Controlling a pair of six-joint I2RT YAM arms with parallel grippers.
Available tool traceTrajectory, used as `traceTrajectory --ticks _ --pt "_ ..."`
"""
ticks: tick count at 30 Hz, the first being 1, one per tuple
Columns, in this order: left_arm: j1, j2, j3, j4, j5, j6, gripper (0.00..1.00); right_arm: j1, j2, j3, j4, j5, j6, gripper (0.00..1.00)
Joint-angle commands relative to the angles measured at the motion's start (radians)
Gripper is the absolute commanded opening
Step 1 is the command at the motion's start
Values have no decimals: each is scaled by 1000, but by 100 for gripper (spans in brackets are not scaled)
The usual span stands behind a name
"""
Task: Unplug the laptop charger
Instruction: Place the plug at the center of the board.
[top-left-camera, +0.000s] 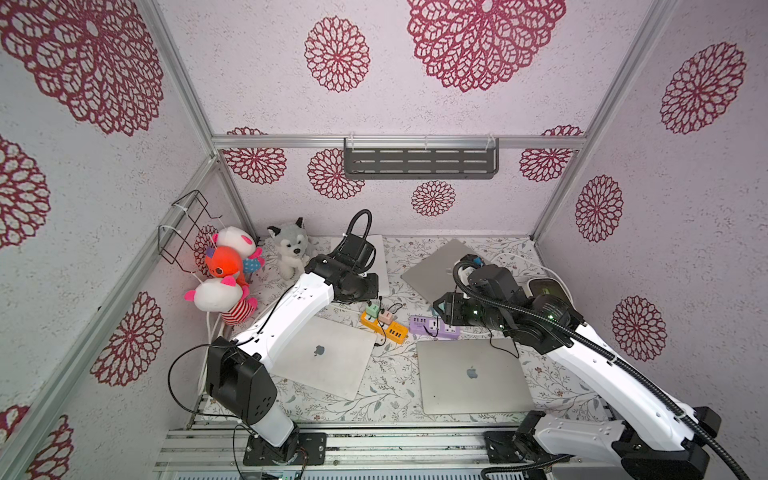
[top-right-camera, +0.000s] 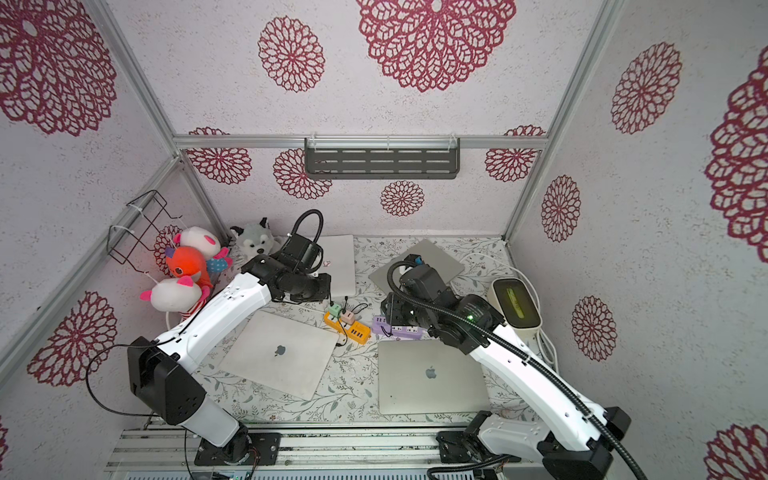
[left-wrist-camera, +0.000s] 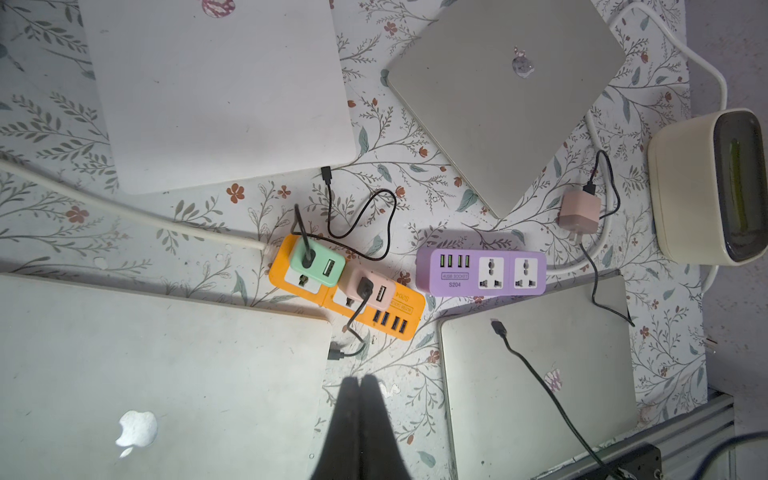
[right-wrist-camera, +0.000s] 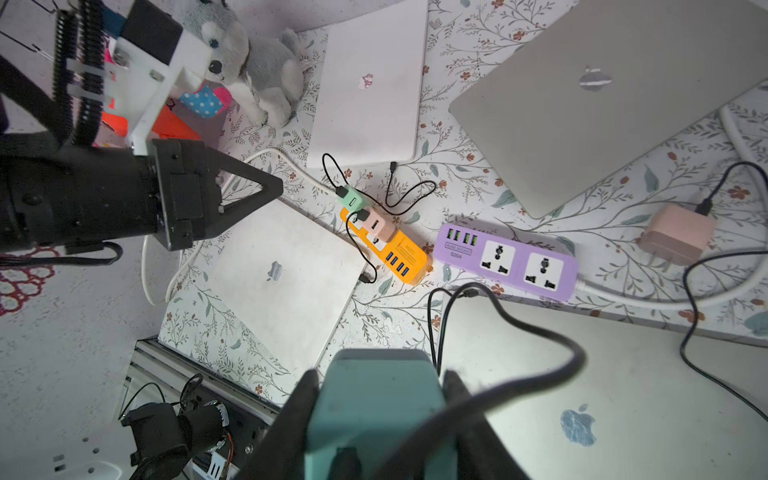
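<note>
The left hand (left-wrist-camera: 360, 386) is hovering over the tabletop (left-wrist-camera: 415, 174), pressed closed and holding nothing. Just beyond it, a green charger (left-wrist-camera: 318, 264) and a pink charger (left-wrist-camera: 365, 286) are sitting in the orange power strip (left-wrist-camera: 276, 272). Further right, the right hand (right-wrist-camera: 378, 399) is gripping the teal charger (right-wrist-camera: 374, 374) above the near right laptop (right-wrist-camera: 623, 395), apart from the purple power strip (right-wrist-camera: 519, 259).

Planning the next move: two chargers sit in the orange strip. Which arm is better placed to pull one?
Left. The left gripper, shut and empty, hangs near the orange strip; the right gripper is shut on a teal charger.
</note>
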Motion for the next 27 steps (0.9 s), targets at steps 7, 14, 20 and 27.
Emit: traceTrajectory --ticks 7,14,20,27 --pt "26 -56 -55 13 -9 -1 0 58 7 -112 33 -19 43 26" --pt "55 -93 -93 15 -9 3 0 109 77 -230 164 -69 72 26" --pt "79 -116 -123 15 0 11 0 141 157 -304 279 -108 102 26" --pt "88 -126 -150 27 9 12 0 162 245 -343 361 -145 117 26"
